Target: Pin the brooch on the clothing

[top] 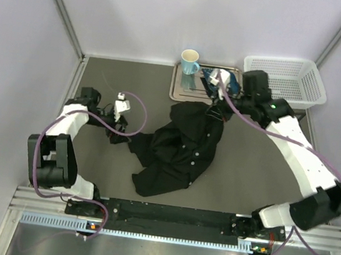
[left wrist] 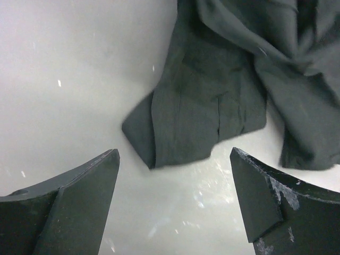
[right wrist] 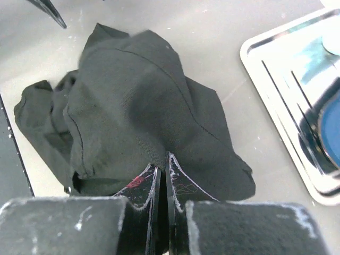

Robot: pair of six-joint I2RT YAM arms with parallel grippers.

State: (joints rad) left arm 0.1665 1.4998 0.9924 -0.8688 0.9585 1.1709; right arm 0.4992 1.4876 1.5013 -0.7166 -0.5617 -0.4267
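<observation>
The black shirt [top: 180, 148] lies crumpled in the middle of the table, with white buttons showing on its front. My right gripper [top: 219, 109] is at the shirt's far edge. In the right wrist view it [right wrist: 163, 156] is shut on a fold of the black fabric [right wrist: 138, 95]. My left gripper [top: 117, 134] is at the shirt's left end. In the left wrist view it [left wrist: 174, 154] is open and empty, well above the table, with a sleeve end [left wrist: 202, 106] right in front of its tips. The golden brooch does not show in any view.
A metal tray [top: 181, 90] stands at the back behind the shirt, with a light blue cup [top: 190, 61] and blue items on it; it also shows in the right wrist view [right wrist: 276, 79]. A white basket [top: 290, 80] sits at the back right. Walls enclose the table.
</observation>
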